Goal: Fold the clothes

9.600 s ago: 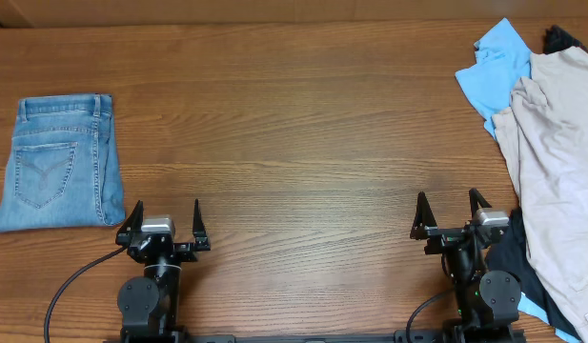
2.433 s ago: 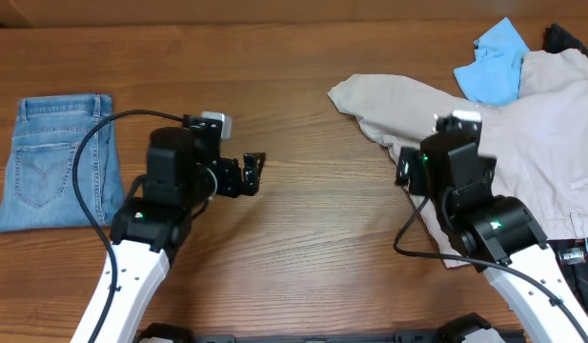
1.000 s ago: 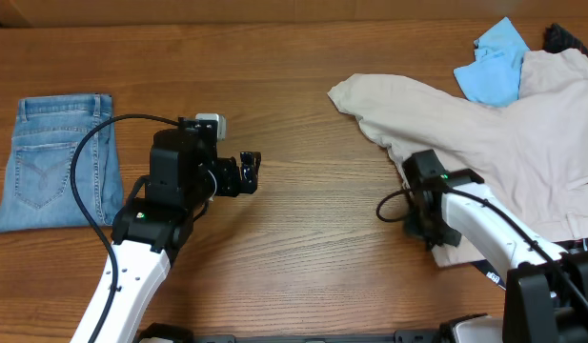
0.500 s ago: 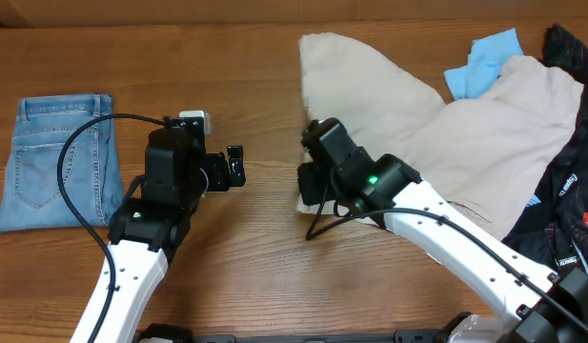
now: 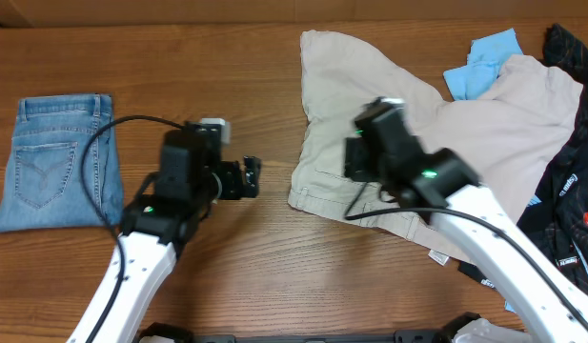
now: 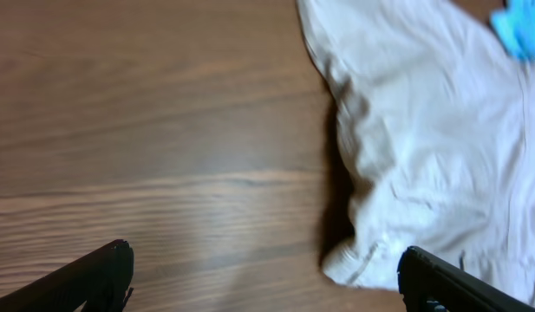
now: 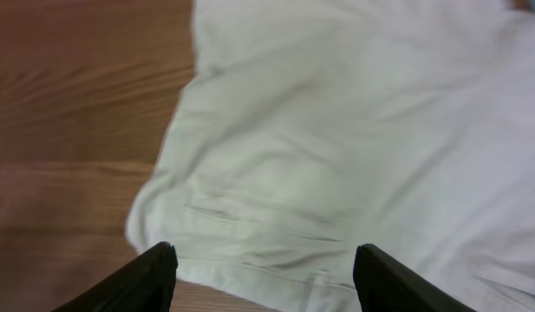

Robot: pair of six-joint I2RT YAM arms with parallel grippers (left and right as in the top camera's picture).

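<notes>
Beige cotton shorts [image 5: 408, 105] lie crumpled but mostly spread out on a brown wooden worktop [image 5: 179, 57]. They are the landmark for everything else in this overhead scene.

Right tool [image 7: 265, 251]: it hangs directly over the shorts' waistband-side corner, the corner closest to the left arm. Its wrist camera shows two dark fingers set wide apart, nothing between them, and pale wrinkled cloth filling the space below.

Left tool [image 6: 263, 260]: it is beside the shorts, over bare wood, and apart from the cloth. Its fingers also stand wide apart and hold nothing. In its wrist view the shorts' bunched corner sits near the right-hand finger, with the rest of the cloth running away from it.

The shorts seem to stretch longest from that near corner toward the far pile. The right arm is plainly the nearer one and could come straight down on the edge. The left arm would have to reach across bare wood to meet the same edge.

A light-blue shirt [image 5: 479, 62] lies partly under a pale pinkish-beige shirt beyond the shorts. Black garments [image 5: 570, 191] are heaped beyond the shorts, on the side away from the left arm.

Folded blue jeans [image 5: 55, 162] lie flat well away from the shorts, past the left arm. The wood between jeans and shorts holds only the left arm and its cable.
</notes>
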